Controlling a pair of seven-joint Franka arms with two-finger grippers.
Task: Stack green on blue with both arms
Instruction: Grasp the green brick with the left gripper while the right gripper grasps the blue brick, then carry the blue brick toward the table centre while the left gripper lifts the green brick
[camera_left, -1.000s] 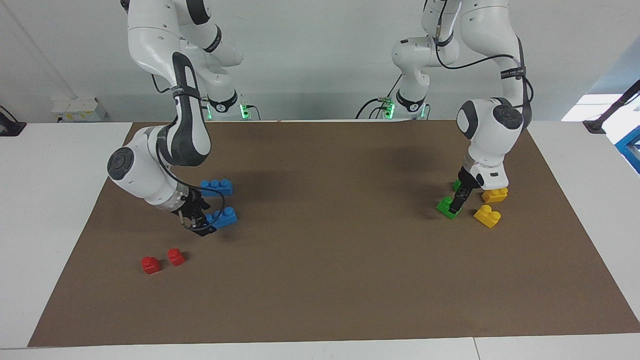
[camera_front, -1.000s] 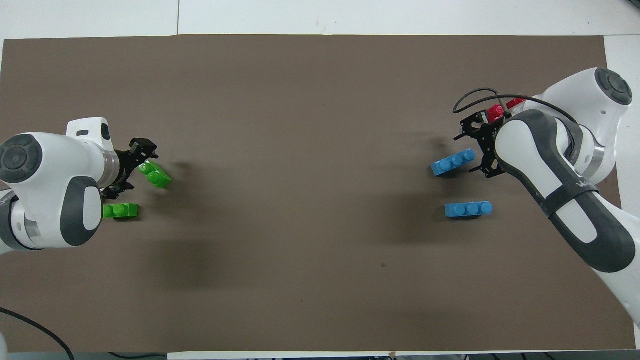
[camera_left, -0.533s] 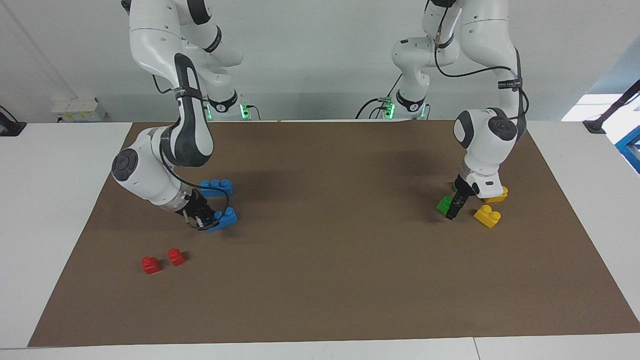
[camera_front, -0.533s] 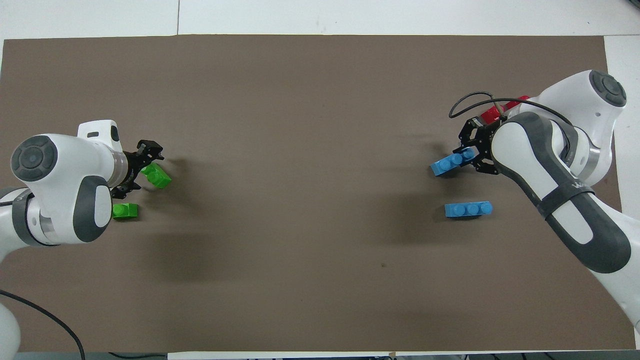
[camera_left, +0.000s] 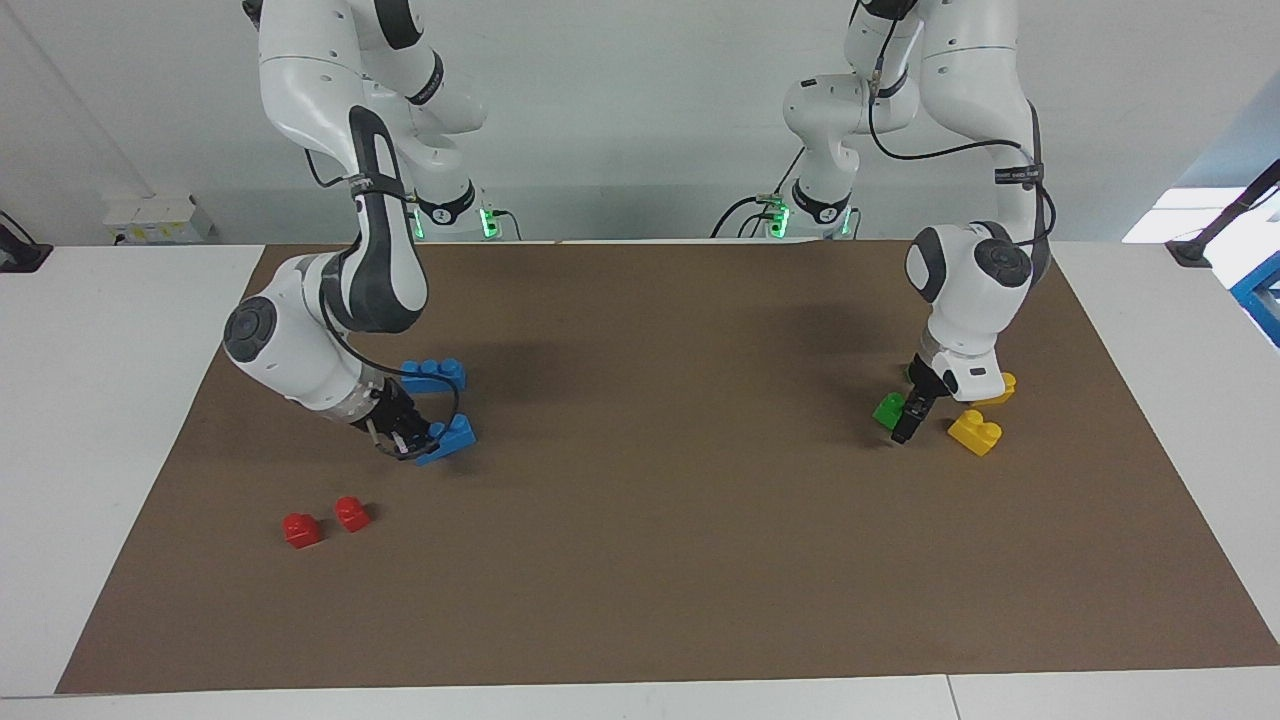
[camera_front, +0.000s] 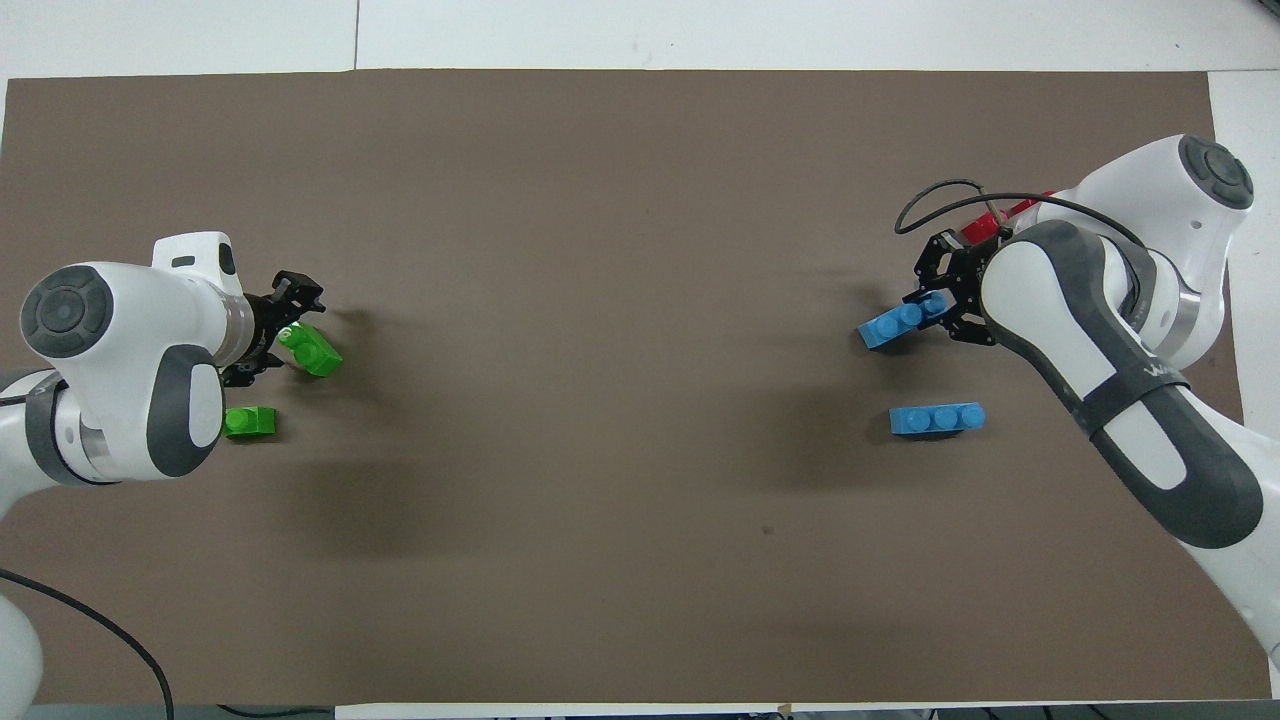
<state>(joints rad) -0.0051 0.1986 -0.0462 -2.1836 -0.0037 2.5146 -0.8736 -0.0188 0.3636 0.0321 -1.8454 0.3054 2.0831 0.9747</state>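
Observation:
My right gripper (camera_left: 412, 441) is low over the mat at the right arm's end and shut on one end of a blue three-stud brick (camera_left: 449, 436), which sits tilted; the gripper (camera_front: 941, 304) and brick (camera_front: 893, 326) also show from overhead. A second blue brick (camera_left: 433, 374) lies flat nearer the robots (camera_front: 937, 418). My left gripper (camera_left: 905, 421) is down at the left arm's end, open at a green two-stud brick (camera_left: 887, 408), also seen from overhead (camera_front: 312, 351). The second green brick (camera_front: 250, 422) lies beside it, nearer the robots, partly under the left arm.
Two yellow two-stud bricks (camera_left: 975, 432) (camera_left: 996, 389) lie close by the left gripper, toward the table's end. Two small red bricks (camera_left: 301, 529) (camera_left: 351, 513) lie farther from the robots than the blue bricks. All rest on a brown mat (camera_left: 650, 520).
The right gripper has closed on the end of the blue brick and tipped it. The left gripper has come lower at the green brick, still open. Both wrists have turned a little.

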